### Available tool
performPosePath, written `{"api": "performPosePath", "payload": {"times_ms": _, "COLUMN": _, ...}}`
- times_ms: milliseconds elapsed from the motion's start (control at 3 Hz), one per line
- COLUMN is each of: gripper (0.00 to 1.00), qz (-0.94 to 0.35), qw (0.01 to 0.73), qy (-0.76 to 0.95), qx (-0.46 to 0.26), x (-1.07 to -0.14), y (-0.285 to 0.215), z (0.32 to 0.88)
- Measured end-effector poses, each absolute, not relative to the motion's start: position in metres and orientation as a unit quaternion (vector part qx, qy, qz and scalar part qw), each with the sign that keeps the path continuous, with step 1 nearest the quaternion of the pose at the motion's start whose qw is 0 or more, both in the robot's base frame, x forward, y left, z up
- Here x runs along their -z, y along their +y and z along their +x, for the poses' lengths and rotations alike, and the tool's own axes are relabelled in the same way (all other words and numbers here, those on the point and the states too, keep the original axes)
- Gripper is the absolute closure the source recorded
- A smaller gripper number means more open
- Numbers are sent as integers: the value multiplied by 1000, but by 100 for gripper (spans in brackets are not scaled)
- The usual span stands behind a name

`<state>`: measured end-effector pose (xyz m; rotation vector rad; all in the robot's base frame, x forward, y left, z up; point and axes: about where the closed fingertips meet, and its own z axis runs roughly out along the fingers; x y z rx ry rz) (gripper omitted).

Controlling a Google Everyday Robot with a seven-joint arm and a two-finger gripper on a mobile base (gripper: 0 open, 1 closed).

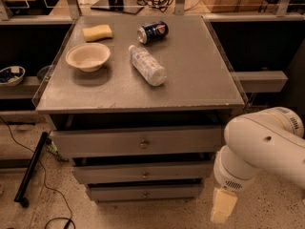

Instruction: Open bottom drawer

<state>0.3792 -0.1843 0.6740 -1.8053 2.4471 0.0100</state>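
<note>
- Bottom drawer (119, 193): lowest of three grey fronts below the counter's (200, 75) front edge, narrowest and shallowest, with a small round centre knob. Looks closed, so the task is not yet started on it.
- Gripper (223, 211): pale yellowish end of the white arm, hanging low near the floor, below the counter's front-right corner and just right of the bottom drawer front. Not touching it. Whether it is released or clenched, cannot tell; it carries nothing visible.
- Judgement: the low posture suits the job, since the knob sits near floor level and the arm must come in from the front at that height (a reach from above would be blocked by the two drawers overhead).
- Middle drawer (109, 173) and top drawer (95, 143) sit wider above; risk of catching the wrong knob.
- On top: yellow sponge (97, 32) near the back-left corner, paper bowl (88, 56) along the left edge, soda can (152, 31) lying at the back edge, plastic water bottle (147, 66) lying mid-counter. All well clear of the front edge, so a low pull should not disturb them.
</note>
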Motion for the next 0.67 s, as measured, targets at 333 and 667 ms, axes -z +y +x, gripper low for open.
{"api": "performPosePath", "payload": {"times_ms": 333, "gripper": 0, "qz": -597, "qw": 59, "qy": 800, "qx": -8, "x": -658, "y": -180, "z": 377}}
{"api": "performPosePath", "payload": {"times_ms": 667, "gripper": 0, "qz": -609, "qw": 68, "qy": 790, "qx": -22, "x": -630, "y": -164, "z": 382}}
